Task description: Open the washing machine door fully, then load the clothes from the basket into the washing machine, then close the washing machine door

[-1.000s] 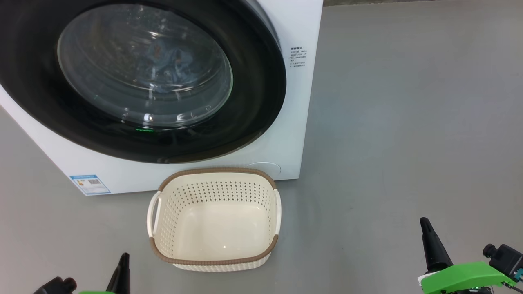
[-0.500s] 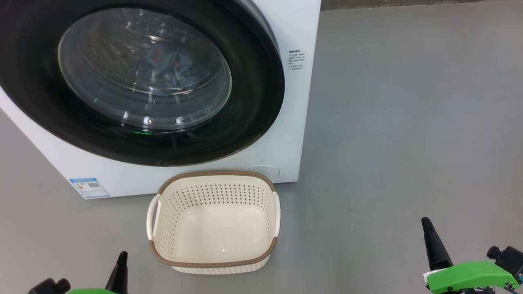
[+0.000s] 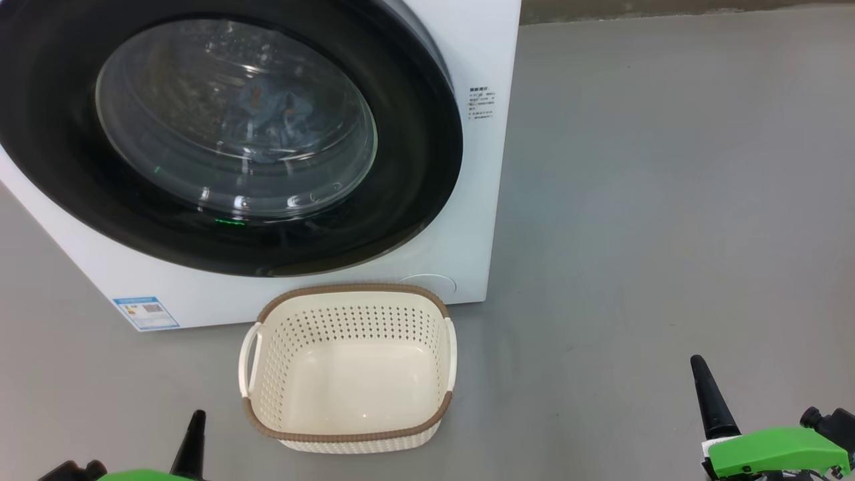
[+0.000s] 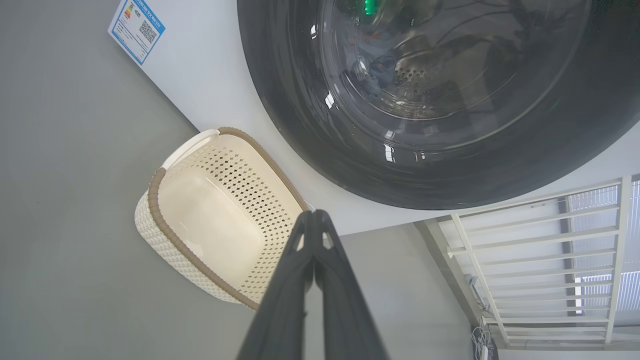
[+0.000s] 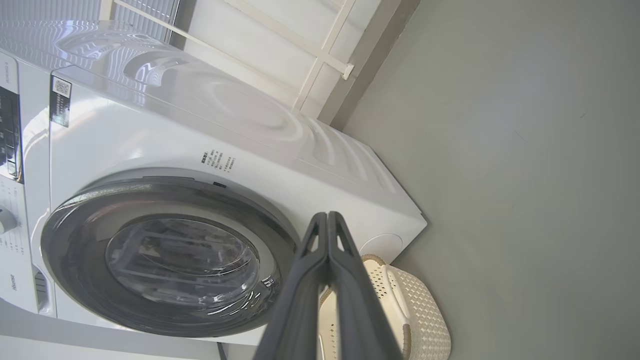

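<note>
The white washing machine fills the upper left of the head view, and its round black-rimmed door lies shut against the front. Through the glass, light-blue clothes lie in the drum. The cream basket stands on the floor just in front of the machine with nothing inside. My left gripper is at the bottom left and my right gripper at the bottom right, both shut on nothing and well short of the basket. In the wrist views the left gripper and right gripper show fingers pressed together.
Grey floor stretches to the right of the machine. A blue label sticker marks the machine's lower left front. A white barred frame stands against the wall beyond the machine.
The whole head view has drifted slightly, so the machine and basket sit a little lower in it; that is the camera. Both grippers stay shut and low.
</note>
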Controlling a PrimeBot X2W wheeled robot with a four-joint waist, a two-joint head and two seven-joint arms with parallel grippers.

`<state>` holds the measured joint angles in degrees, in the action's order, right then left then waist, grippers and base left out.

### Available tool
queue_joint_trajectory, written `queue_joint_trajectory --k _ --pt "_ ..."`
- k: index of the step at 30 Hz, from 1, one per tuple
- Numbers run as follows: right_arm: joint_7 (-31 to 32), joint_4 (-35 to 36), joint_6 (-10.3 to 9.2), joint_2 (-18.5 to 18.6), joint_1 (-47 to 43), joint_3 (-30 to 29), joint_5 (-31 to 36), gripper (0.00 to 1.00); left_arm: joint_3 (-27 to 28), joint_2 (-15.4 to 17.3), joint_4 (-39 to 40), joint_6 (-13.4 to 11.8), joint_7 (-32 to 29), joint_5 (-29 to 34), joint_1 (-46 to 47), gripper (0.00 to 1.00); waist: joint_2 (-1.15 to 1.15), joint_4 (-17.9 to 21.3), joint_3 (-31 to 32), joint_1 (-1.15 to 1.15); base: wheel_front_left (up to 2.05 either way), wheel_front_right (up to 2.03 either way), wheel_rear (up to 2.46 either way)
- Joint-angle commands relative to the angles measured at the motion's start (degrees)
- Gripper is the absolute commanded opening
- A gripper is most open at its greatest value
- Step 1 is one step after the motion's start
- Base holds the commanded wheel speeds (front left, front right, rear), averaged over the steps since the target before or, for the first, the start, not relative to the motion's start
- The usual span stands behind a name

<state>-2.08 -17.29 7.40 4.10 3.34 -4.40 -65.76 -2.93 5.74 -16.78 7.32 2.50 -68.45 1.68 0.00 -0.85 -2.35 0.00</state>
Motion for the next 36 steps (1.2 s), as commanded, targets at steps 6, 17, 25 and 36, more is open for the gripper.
queue_joint_trajectory --k 6,17,25,36 --pt "1.2 1.9 0.06 0.2 1.8 0.2 -4.2 0.00 2.6 0.2 1.7 0.1 -1.2 -3.7 3.0 0.00 0.00 0.1 0.3 0.00 0.00 0.00 0.00" --pt "3.1 2.2 0.07 -0.1 2.1 -0.3 -10.0 0.00 4.1 -0.5 2.0 0.1 -3.0 -9.1 3.3 0.00 0.00 0.3 0.8 0.00 0.00 0.00 0.00" --pt "4.4 2.5 0.07 -0.3 2.3 -0.7 -14.3 0.00 5.3 -0.9 2.2 0.1 -4.4 -13.1 3.6 0.00 0.00 0.4 1.1 0.00 0.00 0.00 0.00" --pt "6.3 2.9 0.08 -0.7 2.5 -1.3 -20.1 0.00 6.9 -1.6 2.4 0.1 -6.3 -18.4 4.0 0.00 0.00 0.6 1.6 0.00 0.00 0.00 0.00"
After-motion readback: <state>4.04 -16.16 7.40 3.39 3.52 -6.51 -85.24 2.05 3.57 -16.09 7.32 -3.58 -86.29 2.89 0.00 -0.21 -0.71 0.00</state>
